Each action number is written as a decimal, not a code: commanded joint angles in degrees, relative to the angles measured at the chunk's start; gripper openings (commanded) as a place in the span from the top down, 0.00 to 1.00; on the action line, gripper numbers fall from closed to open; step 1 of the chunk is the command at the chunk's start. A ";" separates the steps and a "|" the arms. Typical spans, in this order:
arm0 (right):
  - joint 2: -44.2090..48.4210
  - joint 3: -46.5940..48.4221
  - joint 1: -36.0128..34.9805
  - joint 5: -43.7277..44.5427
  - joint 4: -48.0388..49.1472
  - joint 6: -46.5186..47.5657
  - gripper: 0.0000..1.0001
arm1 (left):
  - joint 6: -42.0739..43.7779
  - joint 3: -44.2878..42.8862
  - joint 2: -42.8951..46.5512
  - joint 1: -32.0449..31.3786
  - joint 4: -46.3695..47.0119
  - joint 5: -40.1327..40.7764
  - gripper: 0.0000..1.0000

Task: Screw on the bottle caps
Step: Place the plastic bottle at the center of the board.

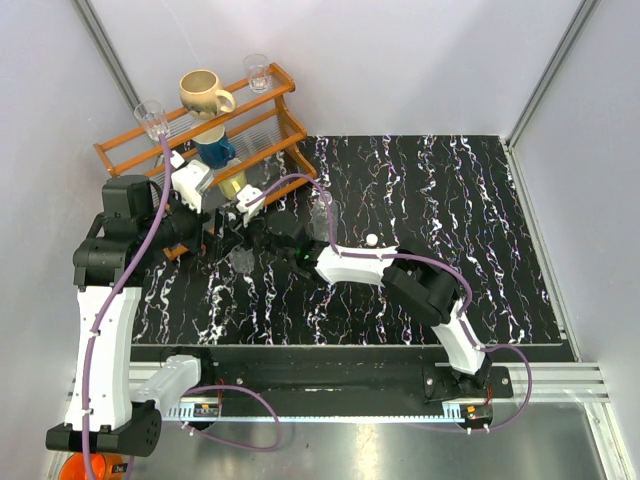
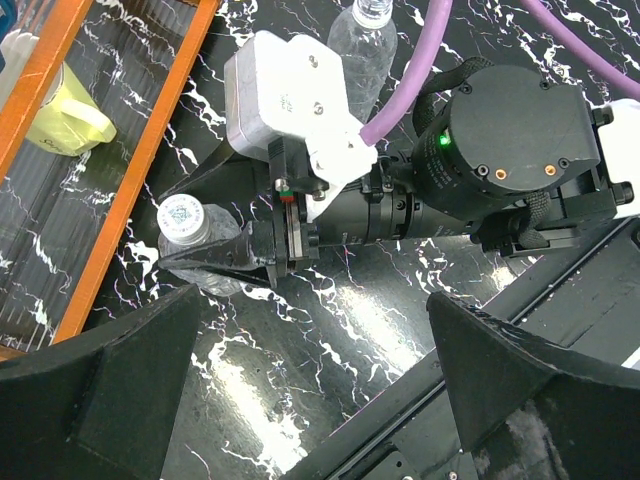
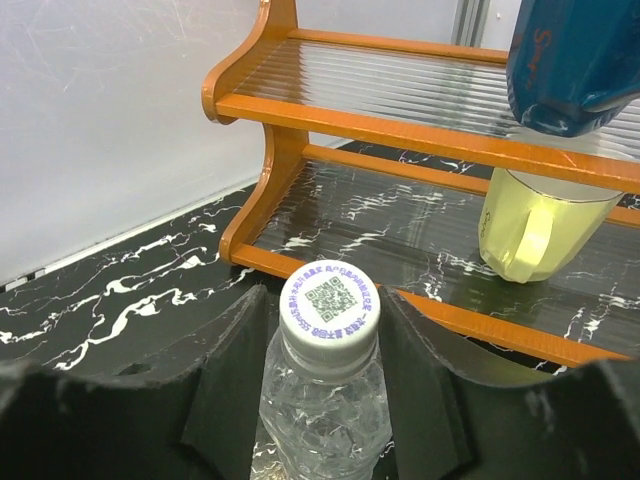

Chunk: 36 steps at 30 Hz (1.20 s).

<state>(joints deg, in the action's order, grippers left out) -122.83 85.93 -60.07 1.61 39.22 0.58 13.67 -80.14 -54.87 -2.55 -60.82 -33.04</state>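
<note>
Closest in, the left pincer (image 2: 315,305) hangs released and wide, holding nothing, above the desk (image 1: 450,200) in front of the orange rack (image 3: 300,105). Below it, the right pincer (image 3: 322,300) straddles a white cap (image 3: 330,308) sitting on its bottle (image 3: 325,410), which stands upright just before the rack's lower rail. I cannot tell whether the fingers are pinching the cap or standing just off it. Right of the rack's end, well apart from it, a loose cap (image 1: 371,240) lies on the desk, and the second bottle (image 2: 362,50) stands between cap and rack, its neck apparently bare.

The danger: a half-threaded cap looks finished. Pull away crooked and a finger could clip the shoulder, toppling this light bottle into the rail. The right arm's sweep could also knock its neighbour.
</note>
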 commanded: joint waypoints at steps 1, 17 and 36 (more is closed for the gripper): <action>-0.05 1.96 -1.10 -0.02 -0.72 0.65 0.44 | -0.57 -2.30 -0.32 0.52 1.31 -1.51 0.01; 2.24 0.20 -1.62 0.24 0.15 1.35 0.25 | -0.84 -2.13 -0.06 0.52 1.67 -1.68 0.01; 17.78 -7.00 -1.63 -0.64 -8.81 4.17 0.00 | -0.84 -2.74 -0.06 0.52 3.34 -6.07 0.01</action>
<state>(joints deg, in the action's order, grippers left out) -113.97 80.79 -61.10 1.39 32.23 4.14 13.47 -80.64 -55.24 -2.39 -60.45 -35.33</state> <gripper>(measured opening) 0.994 0.987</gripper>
